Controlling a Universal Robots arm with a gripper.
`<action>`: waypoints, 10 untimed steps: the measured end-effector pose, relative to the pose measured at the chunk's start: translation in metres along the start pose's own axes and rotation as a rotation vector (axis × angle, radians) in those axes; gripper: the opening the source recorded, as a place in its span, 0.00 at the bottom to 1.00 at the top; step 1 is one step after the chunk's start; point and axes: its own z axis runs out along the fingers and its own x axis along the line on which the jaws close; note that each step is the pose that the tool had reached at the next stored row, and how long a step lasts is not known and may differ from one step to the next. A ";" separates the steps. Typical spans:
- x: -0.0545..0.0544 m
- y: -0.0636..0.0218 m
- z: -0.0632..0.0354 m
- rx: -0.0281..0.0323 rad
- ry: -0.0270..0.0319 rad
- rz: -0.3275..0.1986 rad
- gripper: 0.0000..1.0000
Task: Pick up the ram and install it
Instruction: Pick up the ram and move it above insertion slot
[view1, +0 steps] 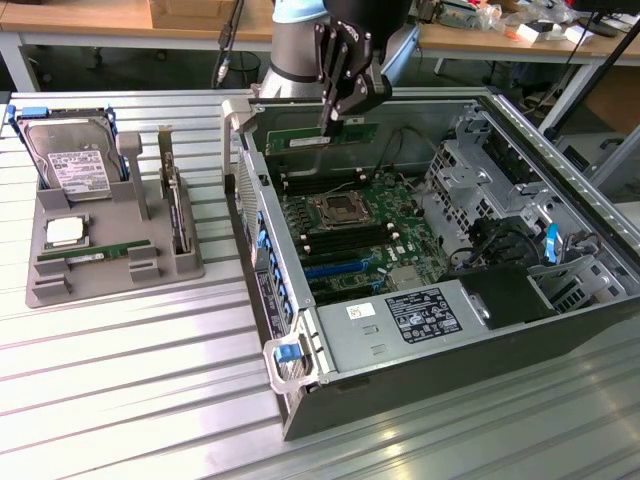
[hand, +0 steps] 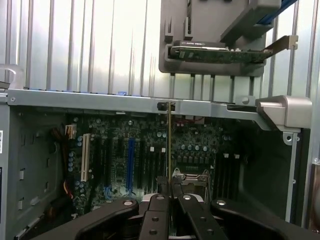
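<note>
The gripper (hand: 170, 184) was clamped on the ram (hand: 170, 145) above the motherboard (view1: 350, 225) of the open case (view1: 400, 395), the stick showing merely edge-on in the wrist view, its faces hidden.

Motherboard (view1: 350, 215): you had open room above it.
Case wall (view1: 243, 165): bounded you at the exterior view's left.
Drive cage (view1: 480, 165): blocked the exterior view's right.

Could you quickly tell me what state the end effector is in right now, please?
End effector: closed, holding the memory stick above the open computer case.
</note>
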 end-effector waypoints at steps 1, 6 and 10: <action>0.000 -0.0019 -0.0001 0.0000 0.0000 0.000 0.13; 0.001 -0.0107 -0.0005 0.0000 0.0000 0.000 0.13; 0.001 -0.0198 -0.0009 0.0000 0.0000 0.000 0.13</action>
